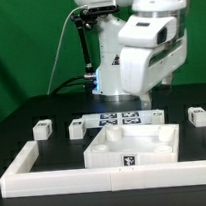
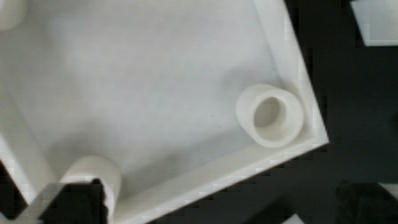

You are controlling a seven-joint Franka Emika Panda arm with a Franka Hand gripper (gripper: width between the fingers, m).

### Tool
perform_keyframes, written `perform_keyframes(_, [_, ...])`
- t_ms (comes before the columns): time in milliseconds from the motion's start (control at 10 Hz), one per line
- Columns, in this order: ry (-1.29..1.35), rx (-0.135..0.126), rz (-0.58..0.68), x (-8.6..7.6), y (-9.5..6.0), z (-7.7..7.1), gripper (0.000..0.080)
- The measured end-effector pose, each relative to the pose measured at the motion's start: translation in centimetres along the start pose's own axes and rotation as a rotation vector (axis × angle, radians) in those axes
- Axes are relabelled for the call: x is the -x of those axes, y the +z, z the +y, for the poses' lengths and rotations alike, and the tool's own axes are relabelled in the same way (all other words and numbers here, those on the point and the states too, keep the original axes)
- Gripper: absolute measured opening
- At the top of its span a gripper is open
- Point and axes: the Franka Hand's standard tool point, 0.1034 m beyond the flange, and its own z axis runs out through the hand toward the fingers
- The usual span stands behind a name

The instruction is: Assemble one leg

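white border wall (image 1: 57, 179) fronts the tabletop (image 1: 155, 152), a leg (image 1: 41, 127) lying apart.

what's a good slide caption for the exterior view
panda arm over the white square tabletop, small legs lying loose on the black table either side

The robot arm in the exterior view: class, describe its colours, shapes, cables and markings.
The arm has bulky, rounded, glossy white shells with dark grey sections at the joints. A thin white cable curves down beside it on the exterior view's left. No markings on it are legible.
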Motion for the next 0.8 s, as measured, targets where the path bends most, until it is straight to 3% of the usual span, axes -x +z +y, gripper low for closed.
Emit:
perform_keyframes(300, [-0.171, 0.031, 0.029, 1.5, 0.9, 1.1, 0.0649])
perform_keyframes(800, [-0.186, 0.036, 0.035, 1.7, 1.4, 0.9, 0.0649])
